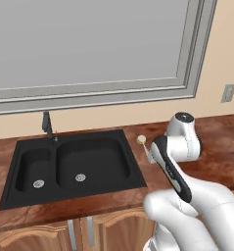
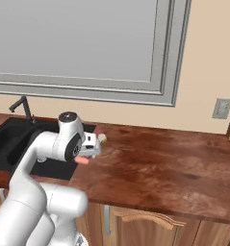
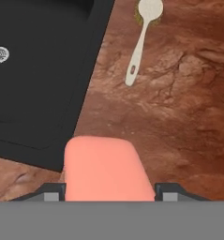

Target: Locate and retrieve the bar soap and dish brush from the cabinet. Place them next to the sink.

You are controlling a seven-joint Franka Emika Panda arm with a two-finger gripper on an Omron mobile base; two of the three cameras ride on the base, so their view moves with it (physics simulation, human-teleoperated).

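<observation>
Two task things are in sight near the sink [image 1: 72, 166]: the bar soap [image 3: 106, 168] and the dish brush [image 3: 140, 44]. In the hand view the salmon-pink bar soap sits between the two dark fingertips of the gripper [image 3: 108, 192], one tip at each of its sides, so the jaws stand about a soap's width apart and have hold of the bar. In the right base view the soap's pink end pokes out under the hand, above the counter [image 2: 174, 168] just beside the sink's right rim; whether the bar touches the countertop cannot be told.

The dish brush lies flat on the brown counter just to the right of the sink, apart from its rim. Its rounded cream head with yellowish bristles points toward the back wall and its pale handle runs toward the front edge of the counter. In the left base view the brush head shows just beyond the sink's right rear corner, with the handle running behind the arm.

The sink is black with two basins, each with a silver drain, and a slim black faucet [image 1: 47, 125] stands at its rear edge, left of centre. A large grey-framed window [image 1: 89, 44] fills the wall behind the sink.
</observation>
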